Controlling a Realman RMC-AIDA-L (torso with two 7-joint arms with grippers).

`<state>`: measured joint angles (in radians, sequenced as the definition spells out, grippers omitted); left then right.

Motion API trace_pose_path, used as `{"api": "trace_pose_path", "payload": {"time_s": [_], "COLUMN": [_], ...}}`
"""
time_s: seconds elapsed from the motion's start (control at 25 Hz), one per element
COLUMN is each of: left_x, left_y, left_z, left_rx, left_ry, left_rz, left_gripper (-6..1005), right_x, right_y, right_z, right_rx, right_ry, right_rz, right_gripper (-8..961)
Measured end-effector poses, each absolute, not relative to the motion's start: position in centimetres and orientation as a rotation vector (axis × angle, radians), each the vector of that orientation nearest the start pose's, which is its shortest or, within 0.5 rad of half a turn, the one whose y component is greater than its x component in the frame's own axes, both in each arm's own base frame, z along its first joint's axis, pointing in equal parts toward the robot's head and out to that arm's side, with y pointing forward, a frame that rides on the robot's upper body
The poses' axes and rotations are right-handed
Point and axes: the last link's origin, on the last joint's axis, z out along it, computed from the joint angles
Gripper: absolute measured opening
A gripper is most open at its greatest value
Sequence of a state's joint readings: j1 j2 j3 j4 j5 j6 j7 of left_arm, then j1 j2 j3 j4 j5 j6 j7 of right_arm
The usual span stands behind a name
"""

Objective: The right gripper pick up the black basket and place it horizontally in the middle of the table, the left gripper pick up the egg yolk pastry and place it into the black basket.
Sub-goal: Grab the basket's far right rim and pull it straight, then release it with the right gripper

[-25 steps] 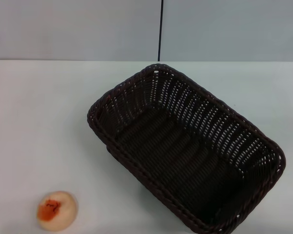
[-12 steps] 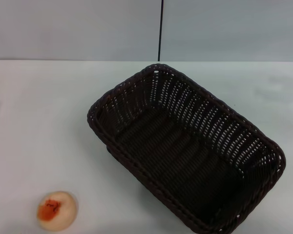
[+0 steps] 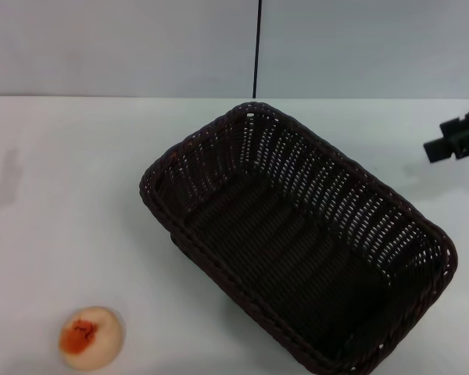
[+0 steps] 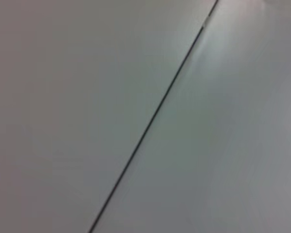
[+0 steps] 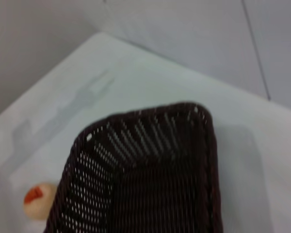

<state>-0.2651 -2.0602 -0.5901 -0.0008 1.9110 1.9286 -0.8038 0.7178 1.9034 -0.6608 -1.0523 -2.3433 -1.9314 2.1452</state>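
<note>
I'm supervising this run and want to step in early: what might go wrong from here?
The black basket lies diagonally, its near corner at the view's bottom edge, so a rim grasp by the right gripper may slip. Swinging it level could bump the egg yolk pastry on the table.

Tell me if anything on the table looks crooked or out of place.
The black basket sits diagonally on the table, right of the middle, not square to its edges, and empty. The egg yolk pastry lies alone near the front left. The right gripper is at the right edge.
</note>
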Motion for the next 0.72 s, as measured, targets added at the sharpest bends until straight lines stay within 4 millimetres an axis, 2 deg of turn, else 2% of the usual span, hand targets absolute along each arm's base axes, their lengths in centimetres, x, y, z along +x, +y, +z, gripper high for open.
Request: {"api": "trace_pose_path", "payload": {"time_s": [0.24, 0.72], "left_x": [-33.3, -33.6], "left_y": [22.4, 21.5], "left_z": [6.8, 6.4], "left_rx": [-1.291, -1.299], "left_ry": [-0.490, -0.513], "left_rz": [-1.469, -1.463], "left_gripper": [641, 639], "right_x": [21.8, 22.3], "right_y": [35.7, 35.8], "right_z": [9.2, 6.6], "right_rx": [-2.829, -2.821], "right_ry": [1.123, 1.158], "right_rz": [0.008, -0.142], "right_gripper": [813, 812]}}
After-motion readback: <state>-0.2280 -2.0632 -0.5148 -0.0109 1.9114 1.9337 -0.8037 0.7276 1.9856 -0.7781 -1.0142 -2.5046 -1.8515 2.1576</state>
